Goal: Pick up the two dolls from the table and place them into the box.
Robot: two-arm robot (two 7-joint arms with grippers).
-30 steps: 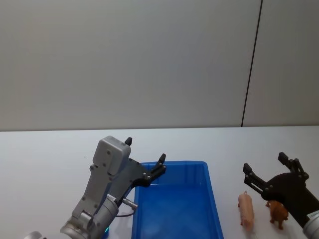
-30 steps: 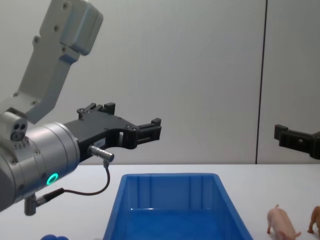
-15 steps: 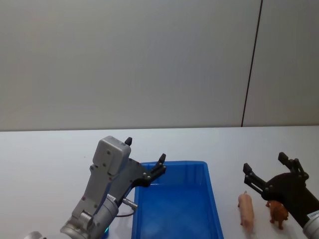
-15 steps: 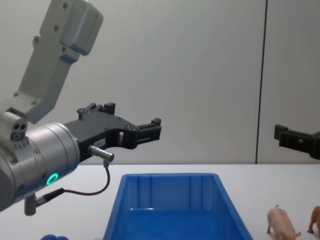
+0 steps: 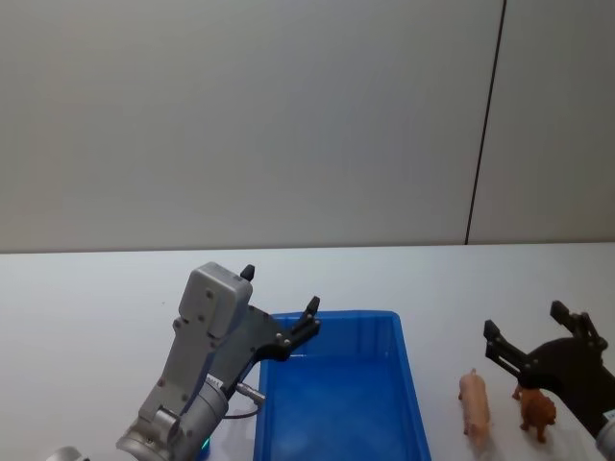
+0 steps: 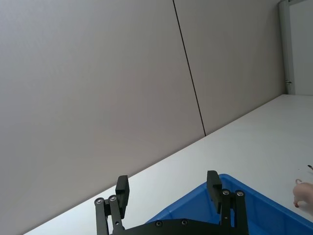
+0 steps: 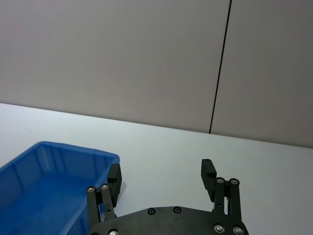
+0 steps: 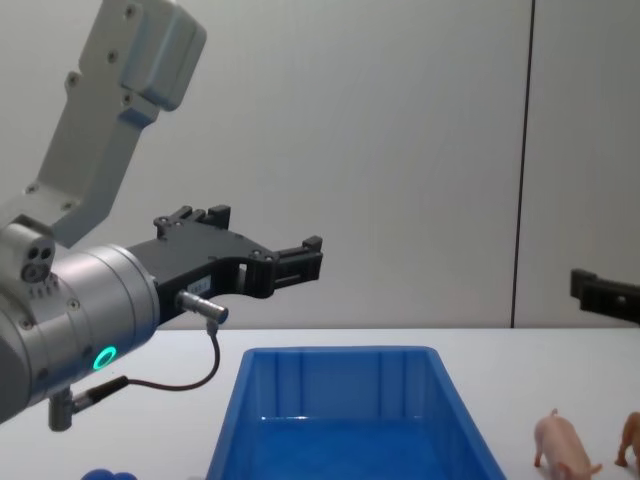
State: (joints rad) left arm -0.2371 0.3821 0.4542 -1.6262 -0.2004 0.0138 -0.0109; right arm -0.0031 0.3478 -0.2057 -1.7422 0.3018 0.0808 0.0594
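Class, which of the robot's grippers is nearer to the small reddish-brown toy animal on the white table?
The right gripper: it hovers open above the reddish-brown toy animal. The left gripper is open beyond the blue plastic bin, over its far left corner.

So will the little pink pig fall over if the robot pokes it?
Probably: the pig stands on thin legs, so a sideways nudge may tip it. It looks small and moulded, so likely light and stiff when picked up.

Left gripper and right gripper hover, fingers spread.
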